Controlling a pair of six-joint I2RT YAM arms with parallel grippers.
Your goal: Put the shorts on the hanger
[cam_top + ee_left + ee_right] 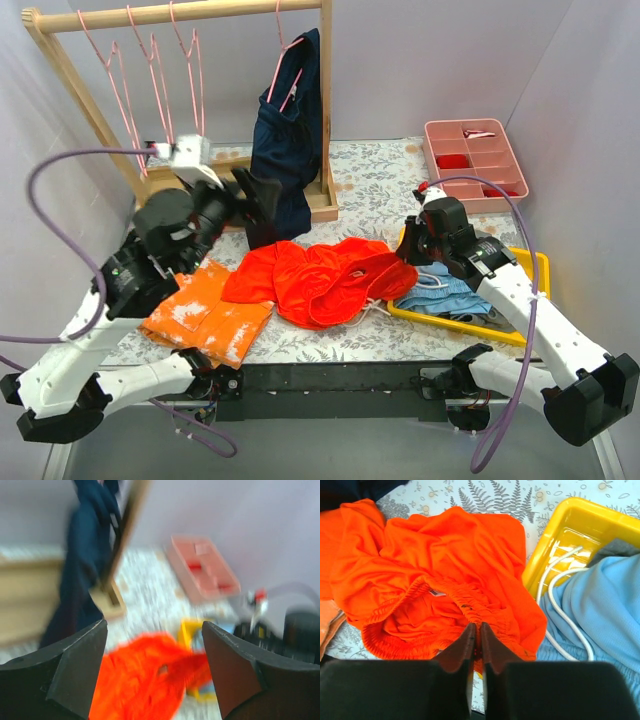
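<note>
1. Fern-printed tabletop (370, 200) with a wooden rack (190, 13) at its far left. Pink wire hangers, among them the hanger (197, 90), hang bare from the pole.
2. Position of the shorts (330, 280): crumpled at the table's centre, between a speckled orange cloth (210, 315) on the left and a yellow tray (540, 265) on the right, just in front of the rack.
3. State of the right gripper (475, 630): fingers pressed together on the gathered waistband (fabric appears pinched, the garment partly resting on the table).
4. State of the left gripper (155, 645): jaws spread with nothing between them, hovering near a navy garment (290, 130).
5. Progress, as judged: early. A grasp appears made. Lifting it clear, carrying to the rack and draping over the hanger all remain.
</note>
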